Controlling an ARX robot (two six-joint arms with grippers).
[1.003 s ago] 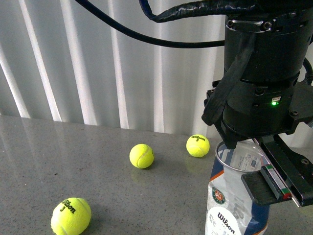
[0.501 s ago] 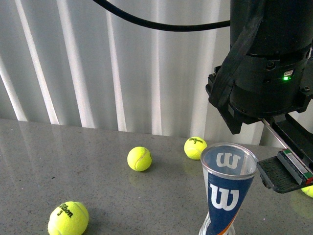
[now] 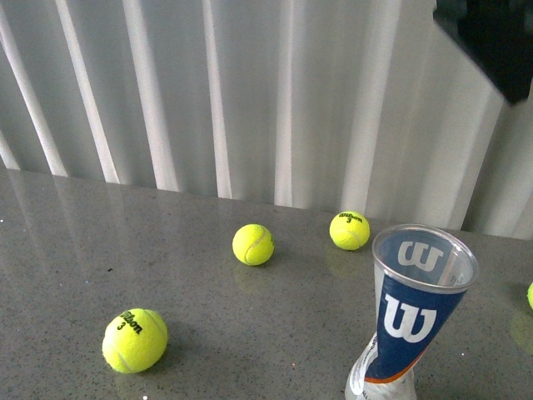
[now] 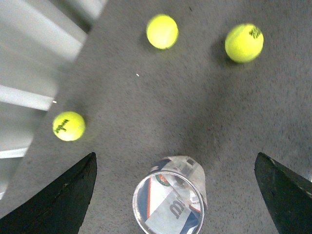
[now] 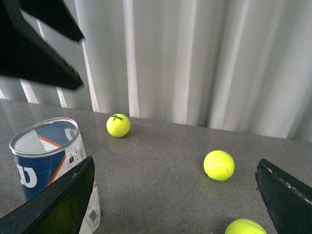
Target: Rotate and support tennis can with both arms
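The tennis can [image 3: 412,317] stands upright on the grey table [image 3: 208,333], open end up, with its blue W label facing the front camera. My left gripper [image 4: 175,163] hangs open high above it and looks down into the can [image 4: 170,200], whose rim lies between the two black fingers [image 4: 66,190] without touching them. My right gripper [image 5: 175,165] is open and low over the table, with the can [image 5: 48,161] just beside one of its fingers [image 5: 58,204]. Nothing is held. A black piece of an arm [image 3: 491,37] shows at the front view's top right.
Loose yellow tennis balls lie on the table: one near the front left [image 3: 135,340], two further back [image 3: 253,244] [image 3: 350,230], and one at the right edge [image 3: 530,294]. Two balls [image 5: 219,165] [image 5: 246,227] lie beyond the right gripper's fingers. A white pleated curtain [image 3: 250,100] backs the table.
The black arm that hung right over the can has risen almost out of the front view. The can has turned, and its blue W label now faces the camera.
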